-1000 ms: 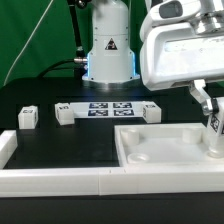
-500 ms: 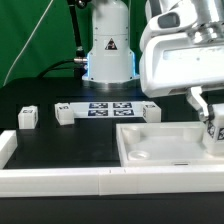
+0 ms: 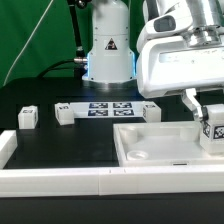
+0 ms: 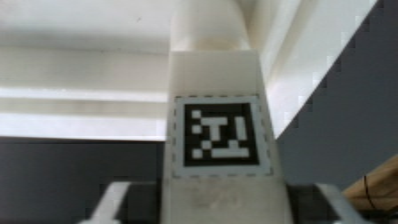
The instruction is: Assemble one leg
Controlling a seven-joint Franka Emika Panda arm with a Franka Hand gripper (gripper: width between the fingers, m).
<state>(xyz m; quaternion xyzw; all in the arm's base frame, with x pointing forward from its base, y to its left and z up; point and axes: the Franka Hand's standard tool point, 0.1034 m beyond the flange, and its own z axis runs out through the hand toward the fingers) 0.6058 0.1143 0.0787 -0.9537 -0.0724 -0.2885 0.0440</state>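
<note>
My gripper is at the exterior view's right, above the right edge of the large white tray-like piece. It is shut on a leg, a small white block with a black-and-white marker on its side. In the wrist view the leg stands straight out between the two fingers, its marker facing the camera, and the gripper clamps its near end. Beyond the leg lies the white tray piece.
Two more small white legs stand on the black table at the exterior view's left. The marker board lies in front of the robot base. A white rail runs along the front edge.
My gripper with the leg has shifted a little toward the exterior view's left and slightly down. The leg's marker now shows more plainly. The white tray piece has shifted slightly to the left; the other parts have not moved.
</note>
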